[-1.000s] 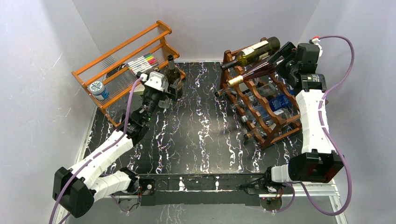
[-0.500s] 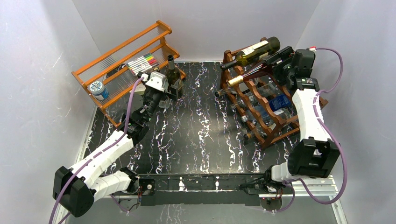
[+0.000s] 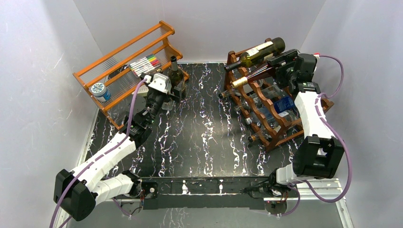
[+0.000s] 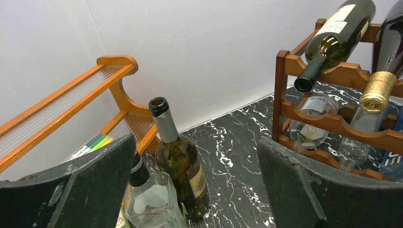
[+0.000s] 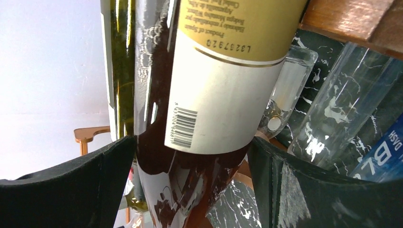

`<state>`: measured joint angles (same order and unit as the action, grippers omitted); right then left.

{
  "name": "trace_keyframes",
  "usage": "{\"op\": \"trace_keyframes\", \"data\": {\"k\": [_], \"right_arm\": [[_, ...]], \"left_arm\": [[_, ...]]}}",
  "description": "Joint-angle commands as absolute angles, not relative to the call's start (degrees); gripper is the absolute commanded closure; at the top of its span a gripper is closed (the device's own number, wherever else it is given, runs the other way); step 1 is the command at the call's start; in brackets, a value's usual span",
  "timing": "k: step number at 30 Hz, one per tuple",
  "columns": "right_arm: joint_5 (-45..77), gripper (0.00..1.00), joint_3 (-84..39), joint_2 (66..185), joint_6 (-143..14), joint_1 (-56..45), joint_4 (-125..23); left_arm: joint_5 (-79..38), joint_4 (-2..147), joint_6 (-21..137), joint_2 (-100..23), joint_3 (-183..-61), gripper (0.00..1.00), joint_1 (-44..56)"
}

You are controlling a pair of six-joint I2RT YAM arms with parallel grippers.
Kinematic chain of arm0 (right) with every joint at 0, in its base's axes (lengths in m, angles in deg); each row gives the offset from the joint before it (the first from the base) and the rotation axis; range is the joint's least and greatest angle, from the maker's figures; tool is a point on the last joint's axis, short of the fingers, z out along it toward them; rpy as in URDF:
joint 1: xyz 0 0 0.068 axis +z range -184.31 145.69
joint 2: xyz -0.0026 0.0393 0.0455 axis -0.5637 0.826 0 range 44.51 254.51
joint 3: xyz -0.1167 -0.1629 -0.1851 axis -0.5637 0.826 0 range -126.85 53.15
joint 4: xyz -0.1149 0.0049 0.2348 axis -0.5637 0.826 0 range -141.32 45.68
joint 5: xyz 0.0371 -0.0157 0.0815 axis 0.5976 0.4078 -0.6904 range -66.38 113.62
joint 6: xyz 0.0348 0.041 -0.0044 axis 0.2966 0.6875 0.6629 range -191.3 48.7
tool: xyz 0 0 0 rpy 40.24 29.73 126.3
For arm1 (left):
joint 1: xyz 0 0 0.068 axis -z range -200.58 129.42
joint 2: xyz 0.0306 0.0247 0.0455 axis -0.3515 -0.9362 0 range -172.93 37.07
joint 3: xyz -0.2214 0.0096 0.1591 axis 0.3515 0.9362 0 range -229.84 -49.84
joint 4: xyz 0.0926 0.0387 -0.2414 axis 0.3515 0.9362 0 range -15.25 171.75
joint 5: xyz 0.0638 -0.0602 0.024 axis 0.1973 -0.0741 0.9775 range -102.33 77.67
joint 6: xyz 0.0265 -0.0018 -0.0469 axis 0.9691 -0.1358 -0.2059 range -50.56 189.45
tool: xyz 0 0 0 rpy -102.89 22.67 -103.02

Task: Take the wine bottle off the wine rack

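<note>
The dark reddish-brown wine rack (image 3: 269, 129) stands at the back right. A dark red wine bottle (image 3: 254, 75) with a gold foil cap lies in its top tier, neck toward the table's middle. My right gripper (image 3: 281, 61) is open, with its fingers either side of this bottle's body. In the right wrist view the bottle (image 5: 209, 95) fills the gap between the black fingers (image 5: 71, 190), at the right gripper (image 5: 190, 185). My left gripper (image 4: 197, 180) is open by an upright green bottle (image 4: 178, 161), far from the wine rack (image 4: 332, 123).
A green bottle (image 3: 256, 51) lies on the rack's top tier, just beside the held-between bottle. Clear and blue bottles (image 3: 280, 103) fill the lower tiers. An orange rod rack (image 3: 126, 61) with markers stands at the back left, and a clear bottle (image 4: 147, 199) sits beside the upright one.
The right gripper has slid left along the dark red bottle, and the right arm's elbow has swung inward. The left arm has not moved.
</note>
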<state>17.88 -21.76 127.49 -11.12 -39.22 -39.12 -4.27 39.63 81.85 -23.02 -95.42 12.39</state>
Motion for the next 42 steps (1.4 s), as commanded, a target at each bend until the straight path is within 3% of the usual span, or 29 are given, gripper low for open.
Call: {"op": "trace_keyframes", "data": {"k": [1,28,31,42], "right_arm": [[16.9,0.02,-19.8,127.7,-8.2,-39.6,-47.1],[13.6,0.03,-10.7,128.2,2.8,-37.4,-64.9],[14.6,0.08,-10.6,127.9,3.2,-36.9,-64.9],[15.4,0.43,-8.6,126.5,5.0,-36.9,-69.2]], "left_arm": [[-5.3,37.1,82.1,-22.6,-95.7,0.02,12.8],[-6.2,37.1,81.5,-22.8,-95.7,0.02,12.9],[-6.3,37.1,81.4,-22.7,-95.7,0.02,13.0],[-6.4,37.0,81.2,-22.7,-95.6,0.02,12.9]]}}
